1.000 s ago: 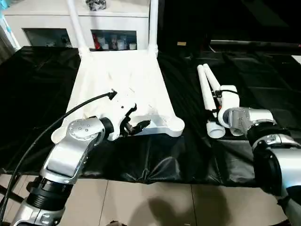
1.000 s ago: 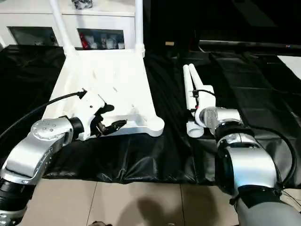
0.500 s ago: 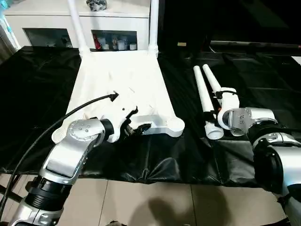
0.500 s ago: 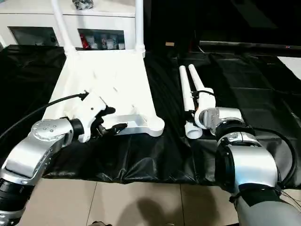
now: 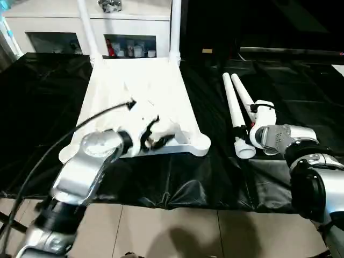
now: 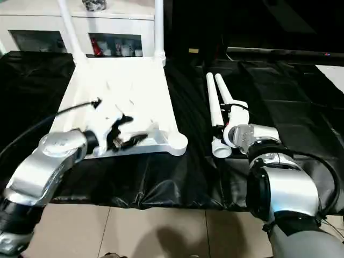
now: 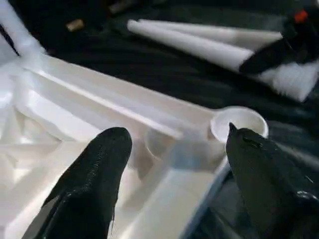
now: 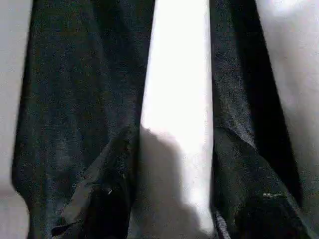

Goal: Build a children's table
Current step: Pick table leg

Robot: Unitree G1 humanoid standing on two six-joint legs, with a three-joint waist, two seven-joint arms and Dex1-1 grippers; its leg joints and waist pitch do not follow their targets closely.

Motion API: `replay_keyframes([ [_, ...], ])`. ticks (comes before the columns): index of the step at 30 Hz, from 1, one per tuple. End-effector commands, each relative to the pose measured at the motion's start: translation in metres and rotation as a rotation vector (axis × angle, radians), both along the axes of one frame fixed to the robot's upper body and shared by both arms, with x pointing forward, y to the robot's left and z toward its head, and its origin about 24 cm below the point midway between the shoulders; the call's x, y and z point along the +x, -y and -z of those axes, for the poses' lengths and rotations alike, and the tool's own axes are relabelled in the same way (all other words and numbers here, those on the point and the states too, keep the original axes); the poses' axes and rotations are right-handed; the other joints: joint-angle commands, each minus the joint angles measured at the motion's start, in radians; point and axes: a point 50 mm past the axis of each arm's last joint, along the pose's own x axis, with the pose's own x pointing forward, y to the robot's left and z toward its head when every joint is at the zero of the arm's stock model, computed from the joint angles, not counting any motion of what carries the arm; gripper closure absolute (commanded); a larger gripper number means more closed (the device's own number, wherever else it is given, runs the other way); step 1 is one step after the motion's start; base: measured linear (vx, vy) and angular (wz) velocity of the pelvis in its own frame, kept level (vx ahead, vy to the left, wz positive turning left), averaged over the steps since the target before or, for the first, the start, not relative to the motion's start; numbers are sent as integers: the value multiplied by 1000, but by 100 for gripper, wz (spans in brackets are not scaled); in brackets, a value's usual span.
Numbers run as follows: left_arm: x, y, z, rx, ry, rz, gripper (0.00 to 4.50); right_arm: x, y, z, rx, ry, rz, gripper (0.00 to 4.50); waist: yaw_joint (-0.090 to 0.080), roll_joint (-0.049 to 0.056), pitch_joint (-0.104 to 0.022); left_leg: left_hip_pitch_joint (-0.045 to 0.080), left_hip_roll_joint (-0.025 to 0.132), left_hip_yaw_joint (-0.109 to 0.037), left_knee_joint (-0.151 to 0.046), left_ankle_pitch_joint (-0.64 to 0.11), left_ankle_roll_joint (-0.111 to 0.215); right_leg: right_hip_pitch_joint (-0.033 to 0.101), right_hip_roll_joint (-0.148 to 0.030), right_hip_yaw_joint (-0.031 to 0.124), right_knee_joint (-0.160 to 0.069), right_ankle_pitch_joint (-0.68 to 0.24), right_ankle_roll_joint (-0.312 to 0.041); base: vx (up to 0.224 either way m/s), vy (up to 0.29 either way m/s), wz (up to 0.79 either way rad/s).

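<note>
Counter: black sheeting covers my counter, with a white cabinet behind it at the far edge.
Table top: the white table top lies upside down on the counter's left half, ribbed underside up.
Fitted legs: one leg and another leg stand upright in the two far corner sockets.
Near corner: the near right socket is open, with nothing in it.
Loose legs: two loose legs lie side by side on the black sheet to the right of the top, running away from me; I call them the inner leg and the outer leg.
Left gripper: my left gripper hangs over the near edge of the table top, close to that open socket; its fingers are spread apart and hold nothing.
Right gripper: my right gripper is down at the near ends of the loose legs; its fingers sit on either side of a white leg, the inner leg, though I cannot tell whether they actually press it or just bracket it.
</note>
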Motion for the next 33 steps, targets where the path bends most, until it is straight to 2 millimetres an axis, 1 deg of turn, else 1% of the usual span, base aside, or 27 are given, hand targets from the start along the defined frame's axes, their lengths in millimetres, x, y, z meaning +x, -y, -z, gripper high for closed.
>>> replay_keyframes([
  [1,9,2,-8,-60,26,-50,94,3,-3,-5,64,77,-29,259,4,-9,-80,26,26,-16,-57,-237,-3,39,-64,28,-71,-242,-206,0,0,0],
  [2,12,5,-10,-103,23,-70,94,5,-5,-8,102,110,-51,259,4,-8,-80,28,25,-14,-54,-238,1,40,-63,29,-73,-229,-211,0,0,0],
  [3,16,9,-13,-180,-4,-87,94,7,-11,-14,155,178,-100,259,7,-3,-83,27,27,-15,-54,-230,8,44,-64,29,-69,-202,-222,0,0,0],
  [4,18,12,-15,-236,-29,-95,78,8,-14,-17,192,228,-137,259,8,-6,-83,25,26,-14,-53,-221,15,45,-64,29,-70,-187,-225,0,0,0],
  [5,20,16,-16,-305,-67,-104,68,9,-19,-22,231,296,-188,259,11,-6,-85,23,27,-12,-52,-204,31,49,-65,29,-67,-146,-238,0,0,0],
  [6,23,20,-18,-344,-80,-110,61,8,-23,-25,269,357,-249,259,14,-4,-87,22,29,-15,-51,-178,46,50,-66,27,-62,-109,-256,0,0,0],
  [7,25,22,-19,-371,-89,-115,61,7,-26,-27,295,400,-295,259,15,-6,-87,21,28,-11,-50,-178,60,51,-63,26,-64,-99,-260,0,0,0],
  [8,27,25,-20,-409,-106,-117,55,5,-29,-28,319,427,-344,259,17,-9,-88,19,30,-14,-49,-165,79,54,-65,25,-60,-82,-265,0,0,0],
  [9,31,30,-22,-459,-127,-125,37,0,-32,-28,364,445,-406,259,20,-13,-88,20,30,-12,-48,-150,96,54,-62,24,-61,-74,-270,0,0,0],
  [10,31,30,-22,-459,-127,-125,25,0,-32,-28,364,445,-406,259,24,-13,-88,21,29,-11,-47,-145,102,55,-62,24,-63,-76,-270,0,0,0],
  [11,36,38,-23,-548,-182,-125,20,-8,-36,-28,441,463,-491,260,26,-15,-88,21,31,-11,-47,-138,109,53,-62,23,-63,-89,-272,0,0,0],
  [12,38,42,-24,-586,-211,-122,17,-11,-38,-29,473,474,-522,260,35,-13,-87,26,31,-11,-46,-142,110,54,-64,24,-67,-108,-264,0,0,0],
  [13,38,42,-24,-586,-211,-122,17,-11,-38,-29,473,474,-522,260,38,-14,-86,25,30,-10,-47,-142,112,54,-61,23,-70,-115,-259,0,0,0],
  [14,40,45,-23,-618,-242,-123,8,-14,-40,-31,509,489,-547,260,40,-13,-87,26,32,-13,-48,-141,108,52,-63,22,-68,-131,-260,0,0,0],
  [15,43,49,-21,-652,-276,-126,0,-18,-43,-33,549,509,-580,261,45,-9,-85,29,32,-12,-49,-159,104,48,-63,23,-75,-158,-252,0,0,0],
  [16,44,50,-21,-662,-288,-128,0,-19,-44,-34,563,516,-591,261,44,-10,-86,28,33,-13,-49,-161,101,50,-63,23,-74,-163,-251,0,0,0],
  [18,47,53,-21,-701,-314,-133,0,-22,-48,-36,587,529,-621,261,51,-10,-85,30,34,-15,-52,-174,85,48,-67,22,-79,-201,-237,0,0,0],
  [19,48,55,-23,-736,-329,-128,0,-24,-51,-38,604,540,-645,261,51,-11,-85,30,35,-17,-54,-178,80,48,-68,22,-79,-209,-234,0,0,0],
  [20,51,60,-27,-780,-346,-118,0,-29,-57,-40,630,555,-692,261,55,-12,-84,31,32,-16,-54,-183,73,49,-68,24,-82,-220,-221,0,0,0],
  [22,51,61,-28,-786,-349,-117,0,-30,-59,-41,635,559,-704,261,56,-13,-84,29,34,-19,-57,-181,74,48,-69,24,-82,-218,-215,0,0,0],
  [25,53,62,-27,-777,-353,-120,0,-32,-60,-43,648,563,-724,261,55,-14,-84,29,34,-20,-57,-173,71,47,-71,24,-82,-220,-217,0,0,0],
  [26,53,63,-27,-791,-366,-113,0,-36,-61,-45,657,567,-749,261,55,-15,-83,28,32,-19,-58,-166,73,49,-70,25,-83,-215,-210,0,0,0],
  [27,54,63,-28,-796,-366,-114,0,-38,-62,-46,662,565,-761,261,57,-14,-84,29,34,-20,-58,-157,79,50,-72,26,-82,-200,-208,0,0,0],
  [29,55,62,-29,-802,-359,-114,0,-40,-64,-46,656,561,-770,261,57,-14,-85,28,33,-20,-58,-144,82,50,-71,25,-81,-188,-210,0,0,0],
  [30,56,62,-31,-808,-355,-113,0,-41,-65,-47,650,561,-772,261,54,-13,-85,27,33,-20,-57,-146,80,49,-72,25,-82,-190,-213,0,0,0],
  [32,57,62,-33,-814,-352,-115,0,-41,-66,-47,640,561,-770,261,55,-13,-84,29,34,-20,-59,-157,74,49,-73,25,-85,-207,-207,0,0,0],
  [33,59,62,-35,-818,-344,-127,0,-41,-68,-48,621,563,-763,261,54,-10,-82,29,34,-20,-60,-165,68,47,-72,26,-86,-216,-203,0,0,0],
])
